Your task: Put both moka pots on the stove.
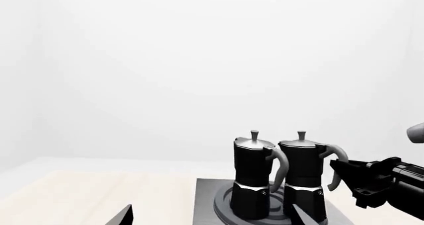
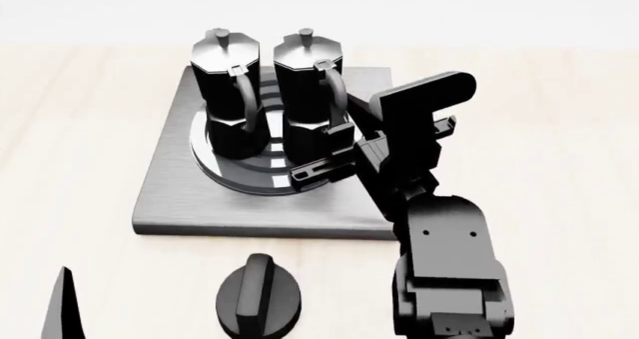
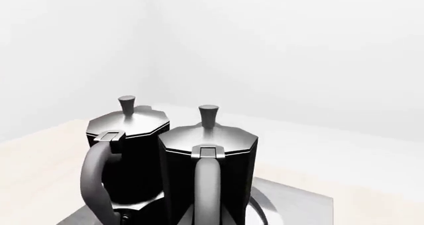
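Observation:
Two black moka pots with silver lids stand upright side by side on the ring burner of the grey stove (image 2: 170, 197). The head view has one moka pot (image 2: 224, 92) on the left and the other moka pot (image 2: 304, 92) on the right. My right gripper (image 2: 328, 141) is closed on the right pot's curved handle (image 3: 206, 185). My left gripper (image 1: 212, 217) is open and empty, low near the table's front left. Only one of its fingers (image 2: 65, 309) shows in the head view.
A squat black round knob (image 2: 260, 294) sits on the light wooden table (image 2: 559, 129) in front of the stove. My right arm (image 2: 444, 257) reaches in from the front right. A plain white wall lies behind the table.

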Controlling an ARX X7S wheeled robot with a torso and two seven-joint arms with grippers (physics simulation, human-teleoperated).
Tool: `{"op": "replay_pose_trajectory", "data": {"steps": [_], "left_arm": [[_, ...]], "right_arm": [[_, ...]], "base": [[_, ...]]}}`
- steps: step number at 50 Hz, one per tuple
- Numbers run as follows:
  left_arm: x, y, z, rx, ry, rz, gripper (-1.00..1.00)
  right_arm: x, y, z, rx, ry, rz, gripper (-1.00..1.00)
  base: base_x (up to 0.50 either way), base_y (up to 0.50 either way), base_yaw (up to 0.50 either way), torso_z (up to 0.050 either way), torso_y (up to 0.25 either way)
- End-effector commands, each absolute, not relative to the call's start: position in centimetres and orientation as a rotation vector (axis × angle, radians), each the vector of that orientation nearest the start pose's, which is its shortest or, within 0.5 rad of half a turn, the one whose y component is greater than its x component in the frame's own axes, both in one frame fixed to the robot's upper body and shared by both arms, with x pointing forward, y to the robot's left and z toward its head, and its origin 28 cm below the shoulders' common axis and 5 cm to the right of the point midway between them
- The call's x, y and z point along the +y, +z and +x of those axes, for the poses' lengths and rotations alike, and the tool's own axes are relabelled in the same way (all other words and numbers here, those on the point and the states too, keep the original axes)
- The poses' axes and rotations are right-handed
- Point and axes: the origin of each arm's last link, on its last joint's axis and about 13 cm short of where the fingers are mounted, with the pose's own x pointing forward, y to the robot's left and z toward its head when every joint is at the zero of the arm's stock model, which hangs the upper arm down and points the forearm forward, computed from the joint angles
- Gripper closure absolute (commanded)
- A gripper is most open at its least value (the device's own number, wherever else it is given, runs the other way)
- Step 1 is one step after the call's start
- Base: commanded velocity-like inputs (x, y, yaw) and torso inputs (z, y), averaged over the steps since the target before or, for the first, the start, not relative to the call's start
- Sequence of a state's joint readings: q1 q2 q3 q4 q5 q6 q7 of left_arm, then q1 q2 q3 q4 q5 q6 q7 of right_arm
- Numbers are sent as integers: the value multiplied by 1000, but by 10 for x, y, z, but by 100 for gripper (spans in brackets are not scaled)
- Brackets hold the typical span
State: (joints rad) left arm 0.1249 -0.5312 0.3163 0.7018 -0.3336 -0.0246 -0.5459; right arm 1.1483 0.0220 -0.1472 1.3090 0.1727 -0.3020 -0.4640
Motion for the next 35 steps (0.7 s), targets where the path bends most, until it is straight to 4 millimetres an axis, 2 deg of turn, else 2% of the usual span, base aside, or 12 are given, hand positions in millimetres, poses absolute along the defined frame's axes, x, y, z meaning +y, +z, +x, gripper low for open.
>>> {"op": "replay_pose_trajectory", "data": {"steps": [1,16,17,21,27,28,30,32,34,35], "left_arm": [[212,120,155,-353,-26,-49,-100],[212,120,154,-355,-26,-50,-100],[212,120,154,-354,-26,-49,-100],[212,121,154,-356,-26,-49,-100],[212,121,154,-355,-25,-48,-100],[212,121,154,-356,-27,-48,-100],[211,121,153,-356,-29,-47,-100],[211,121,153,-358,-29,-47,-100],[211,121,153,-358,-29,-47,-100],[211,122,153,-359,-30,-47,-100]], "right_arm": [[-101,135,418,-155,452,34,100],[-101,131,417,-143,449,15,100],[-101,130,417,-139,452,16,-100],[-101,130,416,-142,450,6,-100],[-107,117,410,-163,435,-40,-100],[-108,98,398,-88,431,-35,-100],[-108,100,384,-105,435,-46,-100],[-106,115,367,-175,449,-63,-100],[-103,143,351,-301,453,-78,-100],[-102,150,337,-335,463,-78,-100]], "base": [[0,0,0,0,0],[0,0,0,0,0],[0,0,0,0,0],[0,0,0,0,0],[0,0,0,0,0],[0,0,0,0,0],[0,0,0,0,0],[0,0,0,0,0],[0,0,0,0,0],[0,0,0,0,0]]}}
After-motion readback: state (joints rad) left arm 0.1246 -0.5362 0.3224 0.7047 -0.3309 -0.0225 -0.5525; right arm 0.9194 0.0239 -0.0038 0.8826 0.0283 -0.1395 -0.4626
